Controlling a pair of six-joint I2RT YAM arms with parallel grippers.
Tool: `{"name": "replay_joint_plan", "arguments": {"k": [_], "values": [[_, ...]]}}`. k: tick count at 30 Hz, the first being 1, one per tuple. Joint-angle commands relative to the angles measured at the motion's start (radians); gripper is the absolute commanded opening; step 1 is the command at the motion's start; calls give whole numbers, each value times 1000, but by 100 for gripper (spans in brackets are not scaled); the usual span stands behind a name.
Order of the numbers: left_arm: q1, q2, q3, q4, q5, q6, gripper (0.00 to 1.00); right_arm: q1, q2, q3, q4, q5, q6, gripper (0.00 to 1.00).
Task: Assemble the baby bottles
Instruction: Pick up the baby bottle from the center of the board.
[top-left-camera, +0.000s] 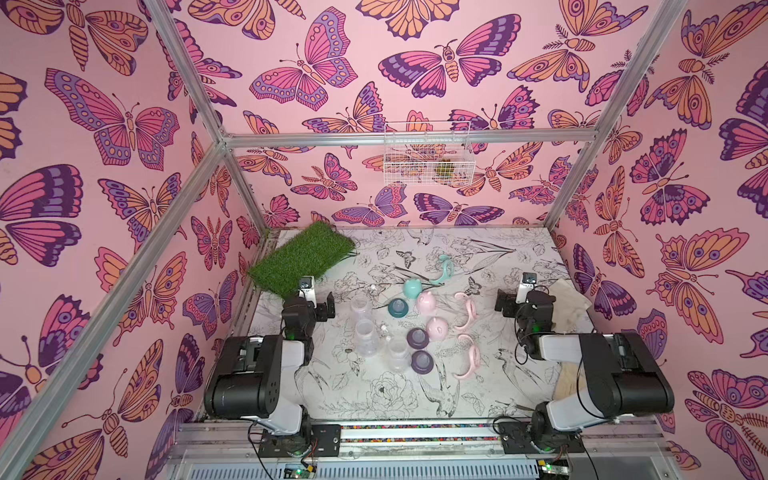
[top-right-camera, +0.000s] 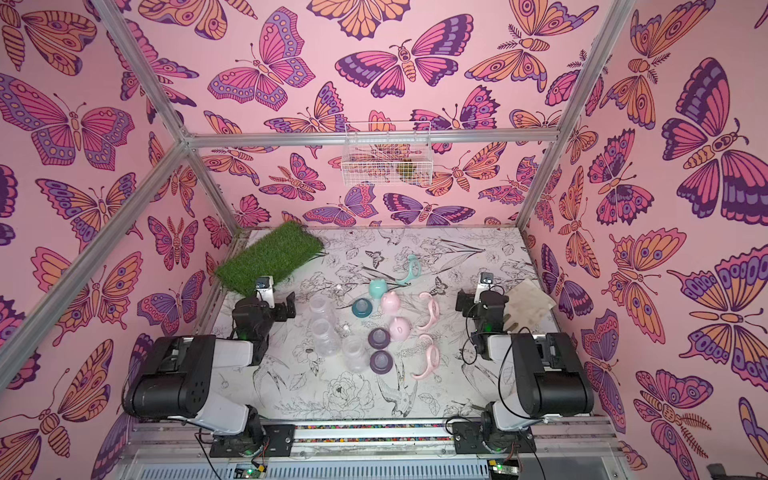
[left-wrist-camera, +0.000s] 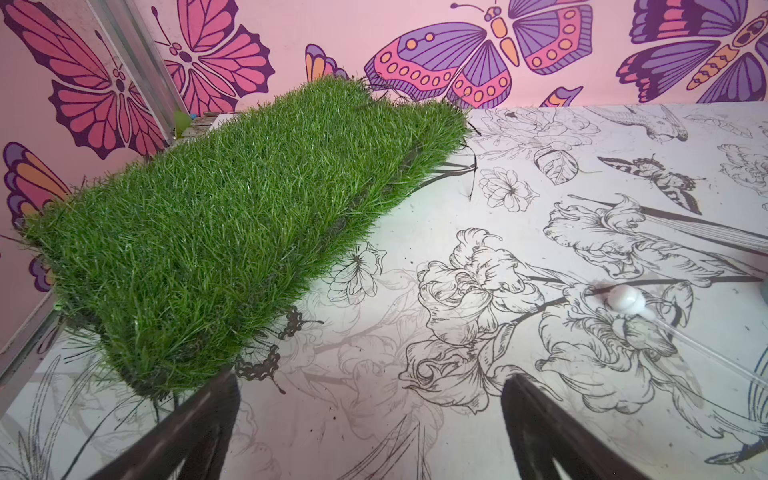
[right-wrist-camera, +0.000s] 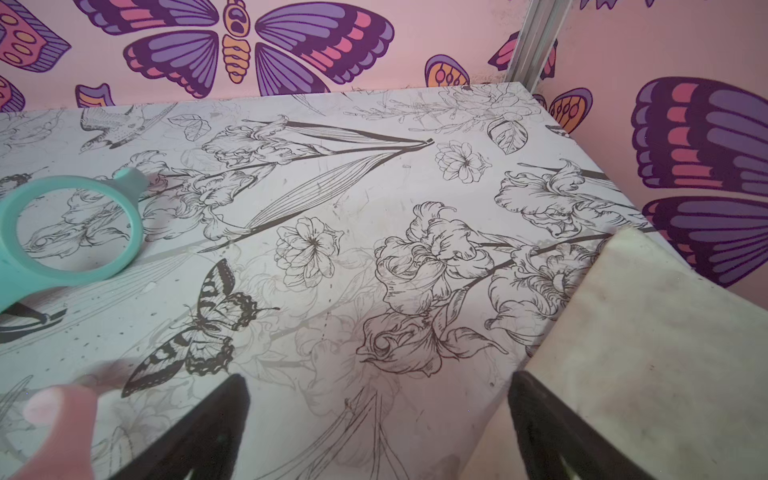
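The left gripper (top-left-camera: 327, 306) and right gripper (top-left-camera: 503, 302) gape empty. The small clear plastic bottles (top-left-camera: 366, 336) look light, slick, so grasp around the body

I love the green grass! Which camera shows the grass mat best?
The left wrist view: the grass mat fills much of the picture, with its blades clear. Both top views show it whole but small, in the far left corner. The right wrist view misses it.

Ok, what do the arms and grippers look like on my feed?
The left arm and right arm match: black joint housings, white links, green lights, loose black cables. The left gripper and right gripper each have two dark tapered fingers.
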Motion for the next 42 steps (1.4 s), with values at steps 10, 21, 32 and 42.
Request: {"name": "replay_joint_plan", "arguments": {"k": [10, 21, 32, 42], "values": [[5, 6, 11, -8, 3, -7, 100, -5, -11, 16, -1, -10, 2, 99], [5, 6, 10, -7, 3, -10, 100, -4, -11, 18, -2, -9, 2, 99], [6, 6, 9, -7, 5, -11, 100, -5, -13, 15, 1, -10, 2, 99], [-6, -175, 4, -138, -71, -21, 100, 27, -283, 57, -254, 44, 17, 99]]}}
